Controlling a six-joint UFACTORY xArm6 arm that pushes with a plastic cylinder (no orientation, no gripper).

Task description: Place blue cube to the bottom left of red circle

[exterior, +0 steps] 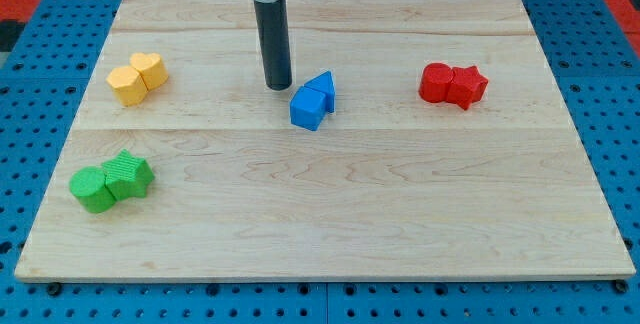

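Observation:
A blue cube lies near the middle of the wooden board, touching a blue triangular block just above and to its right. A red circle lies at the view's right, touching a red star-shaped block on its right. My tip stands on the board just left of the blue triangular block and up-left of the blue cube, a small gap away from both. The blue cube is far to the left of the red circle and slightly lower.
Two yellow blocks, a hexagon and a heart, touch at the view's upper left. Two green blocks touch at the lower left. A blue pegboard surrounds the board.

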